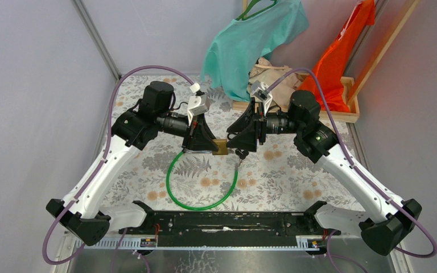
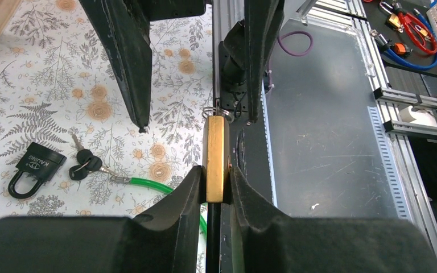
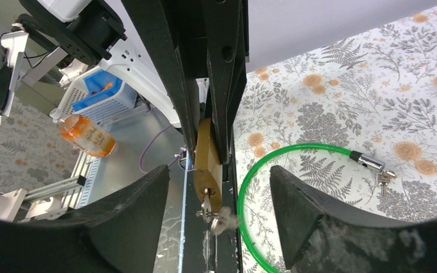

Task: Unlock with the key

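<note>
Cable first: the green plastic-coated cable loop (image 1: 200,209) lies on the floral tabletop (image 1: 296,176) closest to the arm bases, and I doubt it matters for this job. Just past it, held up off the tabletop, is the small brass padlock (image 2: 215,153). The left end effector (image 2: 215,173) is clamped on its flat faces, fingers only a narrow gap apart, pinching the body edge-on. A small silver key (image 3: 215,219) on a ring seems to sit at the keyway end, though I can't tell how deep it's seated. The right end effector (image 3: 217,170) faces it with fingers spread wide, one on each side of that key end, gripping nothing.

What worries me: if those fingers close off-centre, they'll probably catch the ring or the lock body instead of the key head, and the twist does nothing. A hard twist could also rotate the padlock in the left grip, since it's pinched on smooth brass. And a loosely seated key could get knocked out and drop.

Further back, a black padlock (image 2: 34,166) lies flat on the tabletop, and behind everything a teal shirt (image 1: 256,40) hangs over a wooden rack (image 1: 350,114).
</note>
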Available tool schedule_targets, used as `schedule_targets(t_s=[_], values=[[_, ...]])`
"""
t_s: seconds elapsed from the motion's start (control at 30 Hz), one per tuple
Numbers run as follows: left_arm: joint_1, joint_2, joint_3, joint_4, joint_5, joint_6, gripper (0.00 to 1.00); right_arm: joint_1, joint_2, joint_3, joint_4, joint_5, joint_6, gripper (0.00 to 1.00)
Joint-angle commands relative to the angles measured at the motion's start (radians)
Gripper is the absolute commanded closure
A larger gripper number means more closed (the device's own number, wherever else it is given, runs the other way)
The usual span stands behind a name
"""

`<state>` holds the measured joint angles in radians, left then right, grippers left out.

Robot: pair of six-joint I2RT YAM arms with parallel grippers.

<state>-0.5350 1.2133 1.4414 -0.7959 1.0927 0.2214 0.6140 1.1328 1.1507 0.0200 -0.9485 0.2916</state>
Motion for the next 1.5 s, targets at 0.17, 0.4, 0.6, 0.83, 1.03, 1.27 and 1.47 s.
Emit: schedule_targets(t_s=[0.17,0.4,0.6,0.83,1.03,1.27,1.47], values=[[0.018,0.009,0.042,0.098,0.057,-0.040,1.00,0.008,0.044,-0.010,0.193,-0.075,0.117,0.43],[0.048,0.030,0.068,0.097,0.074,-0.051,1.00,0.022,0.077,-0.011,0.166,-0.075,0.111,0.50],[0.064,0.047,0.065,0.097,0.088,-0.052,1.00,0.026,0.098,-0.004,0.147,-0.071,0.120,0.93],[0.107,0.105,0.130,-0.019,0.050,0.019,0.50,-0.004,0.090,-0.025,0.206,-0.008,0.252,1.00],[0.149,0.196,0.231,-0.401,-0.009,0.363,0.24,-0.052,0.099,-0.067,0.313,-0.027,0.367,1.00],[0.150,0.178,0.182,-0.572,-0.103,0.647,0.19,-0.068,0.097,-0.074,0.299,-0.029,0.360,1.00],[0.150,0.144,0.120,-0.543,-0.163,0.716,0.26,-0.068,0.113,-0.066,0.305,-0.031,0.374,1.00]])
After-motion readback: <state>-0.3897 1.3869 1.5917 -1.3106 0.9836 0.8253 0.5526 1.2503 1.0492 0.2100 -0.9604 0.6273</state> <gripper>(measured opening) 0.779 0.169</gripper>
